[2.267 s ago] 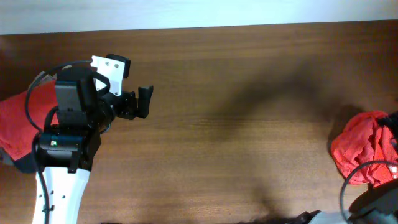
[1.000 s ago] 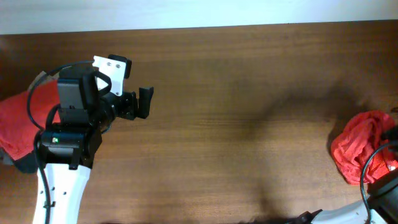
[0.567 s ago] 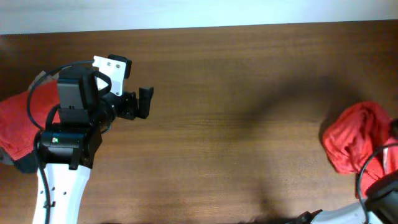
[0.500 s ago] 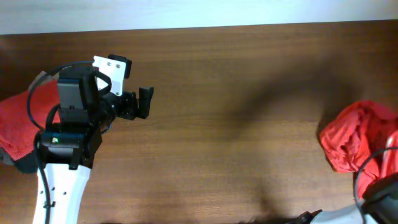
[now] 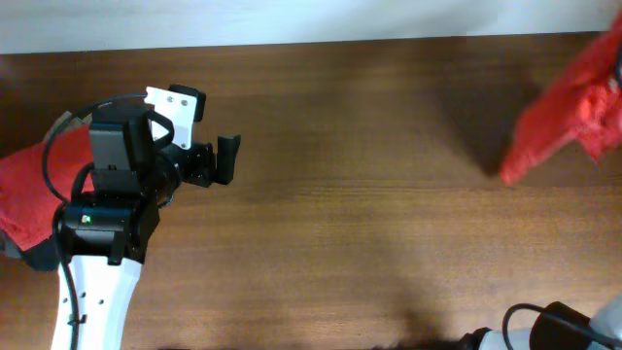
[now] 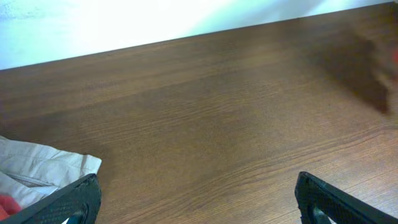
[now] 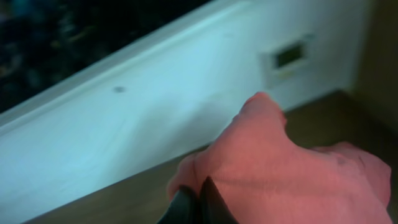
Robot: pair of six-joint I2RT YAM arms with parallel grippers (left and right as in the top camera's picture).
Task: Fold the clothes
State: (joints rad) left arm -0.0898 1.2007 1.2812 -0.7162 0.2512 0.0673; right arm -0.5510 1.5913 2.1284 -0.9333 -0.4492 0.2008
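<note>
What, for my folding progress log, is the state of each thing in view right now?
Red-orange cotton T-shirt at right: bunched, unfolded, held up off the table.
Right gripper: shut on that T-shirt.
Left gripper: open, empty, above the brown wooden table.
Red-orange T-shirt at left: heaped, unfolded, partly under the left arm.
</note>
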